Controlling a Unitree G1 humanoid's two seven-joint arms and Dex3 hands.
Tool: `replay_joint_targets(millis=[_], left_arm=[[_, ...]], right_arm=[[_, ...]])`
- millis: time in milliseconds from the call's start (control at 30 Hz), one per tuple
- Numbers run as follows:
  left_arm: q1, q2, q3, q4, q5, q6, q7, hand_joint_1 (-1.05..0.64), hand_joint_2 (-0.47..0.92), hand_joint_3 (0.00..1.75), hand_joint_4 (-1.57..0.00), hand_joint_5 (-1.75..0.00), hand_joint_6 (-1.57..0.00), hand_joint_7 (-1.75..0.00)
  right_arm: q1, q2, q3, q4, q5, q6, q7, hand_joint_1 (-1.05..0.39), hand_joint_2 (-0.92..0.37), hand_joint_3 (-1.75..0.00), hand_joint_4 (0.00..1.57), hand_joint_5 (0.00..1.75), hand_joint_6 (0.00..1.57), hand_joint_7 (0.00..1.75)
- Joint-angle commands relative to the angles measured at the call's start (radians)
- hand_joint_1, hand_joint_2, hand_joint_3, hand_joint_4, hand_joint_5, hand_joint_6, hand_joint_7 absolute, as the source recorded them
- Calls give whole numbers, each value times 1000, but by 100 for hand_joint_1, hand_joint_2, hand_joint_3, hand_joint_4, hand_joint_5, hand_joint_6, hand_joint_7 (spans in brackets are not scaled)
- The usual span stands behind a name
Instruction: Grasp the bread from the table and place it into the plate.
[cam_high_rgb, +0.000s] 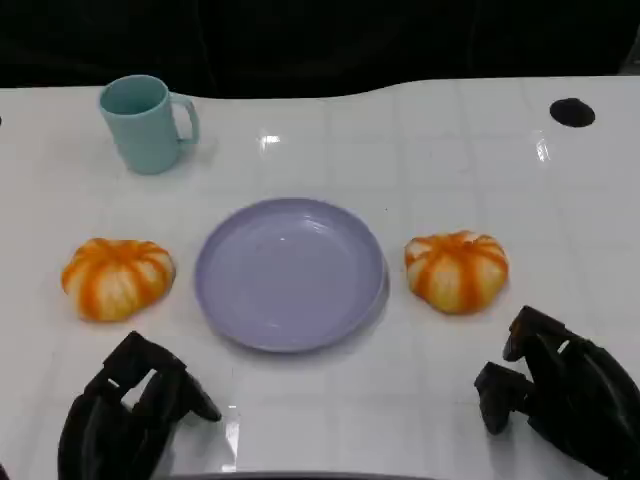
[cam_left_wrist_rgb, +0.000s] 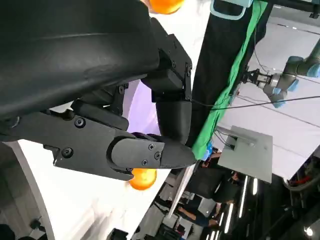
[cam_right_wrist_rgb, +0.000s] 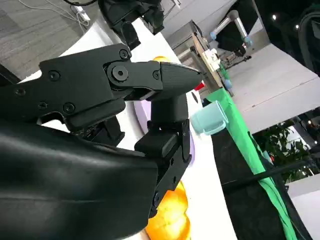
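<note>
Currently both empty: left robot hand (cam_high_rgb: 125, 410) and right robot hand (cam_high_rgb: 560, 390), fingers nearly closed, low on bench (cam_high_rgb: 480, 150). Bread (cam_high_rgb: 456, 270) right of plate (cam_high_rgb: 290, 272), second bread (cam_high_rgb: 117, 277) left; both round, no clear long axis.

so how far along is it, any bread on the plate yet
Nothing is done yet: the plate holds no bread. One bread lies on the table left of it, the other bread to its right, both untouched. The left robot hand and right robot hand hold nothing, near the table's front edge. Grasping and placing are both left.
</note>
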Motion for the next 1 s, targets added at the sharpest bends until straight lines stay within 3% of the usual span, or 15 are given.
replay_joint_targets(millis=[33, 267, 333, 367, 467, 533, 733, 1000], left_arm=[[-7, 20, 8, 7, -3, -6, -14, -56, 92, 27, -62, -175, -49, -151], [-1, 15, 4, -5, 6, -3, 2, -56, 92, 27, -62, -175, -49, -155], [0, 13, 4, -8, 4, -1, 3, -55, 92, 27, -62, -175, -49, -155], [0, 12, 4, -9, 3, 1, 2, -55, 92, 27, -62, -175, -49, -155], [-3, 12, 4, -9, -2, 8, -2, -56, 92, 27, -62, -175, -49, -155], [-4, 12, 4, -8, -3, 9, -6, -56, 92, 27, -63, -175, -49, -155], [-7, 14, 4, -5, 3, 1, -1, -58, 92, 25, -64, -175, -51, -154], [-10, 18, 5, 4, 8, -5, -1, -58, 92, 26, -64, -175, -50, -153]], right_arm=[[0, -5, -6, -1, -4, -6, -5, -52, -92, -38, 87, 175, 66, 175], [-17, -30, -1, 8, -11, -29, 42, -52, -92, -38, 85, 175, 65, 168], [-35, -53, 7, 15, -39, -71, 67, -54, -92, -40, 80, 174, 64, 160], [-44, -60, 6, 18, -49, -90, 74, -54, -92, -39, 77, 170, 65, 147], [-65, -68, -2, 25, -68, -143, 74, -54, -92, -32, 72, 148, 75, 99], [-81, -77, -5, 30, -80, -181, 76, -54, -92, -29, 70, 134, 77, 80], [-115, -140, 4, 6, -153, -272, 60, -52, -92, -17, 66, 103, 76, 51], [-127, -251, 54, -34, -388, -524, -48, -63, -92, -12, 40, 49, 51, 10]])
